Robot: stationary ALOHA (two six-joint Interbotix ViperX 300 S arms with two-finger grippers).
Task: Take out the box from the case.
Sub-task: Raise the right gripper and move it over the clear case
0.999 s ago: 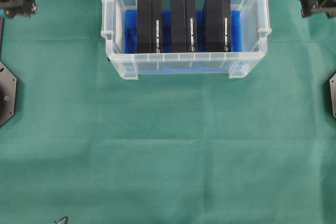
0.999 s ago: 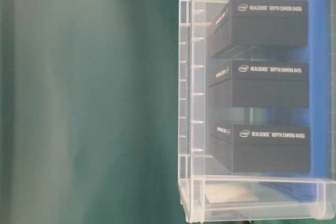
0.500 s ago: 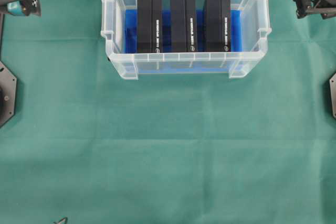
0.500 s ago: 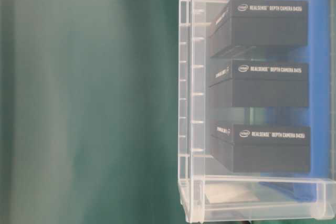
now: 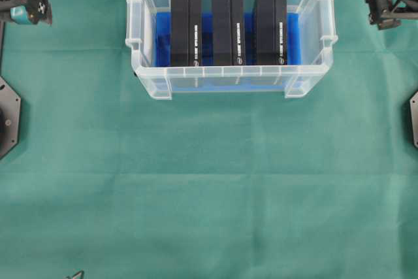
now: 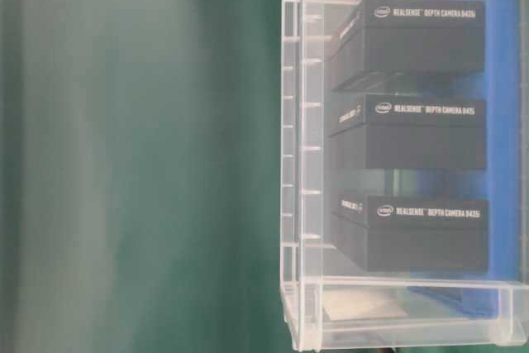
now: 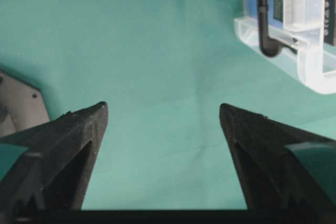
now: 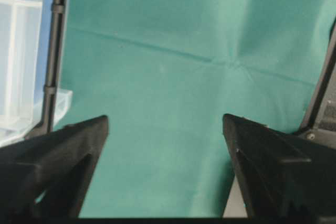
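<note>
Narrow gaps between boxes (image 5: 229,27)

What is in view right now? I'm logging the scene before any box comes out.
case: one, clear plastic with blue lining, top centre of the overhead view.
boxes: three, black, side by side inside the case.
cloth: one, green, covering the table.
mounting plates: two, dark, at the left and right edges.
left gripper: one, black, open, over the cloth left of the case.
right gripper: one, black, open, over the cloth right of the case.
</note>
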